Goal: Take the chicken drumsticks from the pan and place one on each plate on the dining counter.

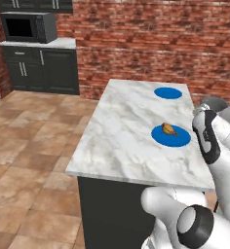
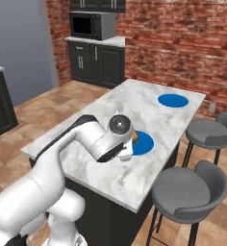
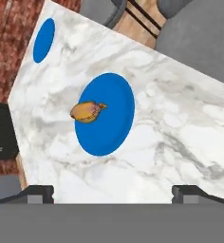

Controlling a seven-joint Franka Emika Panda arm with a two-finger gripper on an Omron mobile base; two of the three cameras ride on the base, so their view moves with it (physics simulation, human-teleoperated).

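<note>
Two dark finger tips of the gripper [image 3: 113, 192] stand far apart at the bottom of the hand view, with nothing between them; the jaws are wide and hold nothing. The hand hangs over the dining counter [image 1: 122, 141], above bare marble just short of the near blue plate [image 3: 107, 116], not touching it. On that near plate [image 1: 178, 137] lies one chicken drumstick [image 3: 87, 111], golden-brown, resting at the plate's edge so that part of it overhangs the rim toward the marble. In the left base view the drumstick [image 1: 169, 129] sits on the far part of the plate; in the right base view the arm's wrist hides most of it. A second blue plate [image 1: 168, 93] lies farther along the counter toward the brick wall [image 1: 151, 39], well apart from the first, with nothing on it. Two grey stools [image 2: 190, 190] stand along the counter's right side. A black microwave [image 1: 28, 26] sits on dark cabinets [image 1: 41, 70] in the far left corner.
</note>
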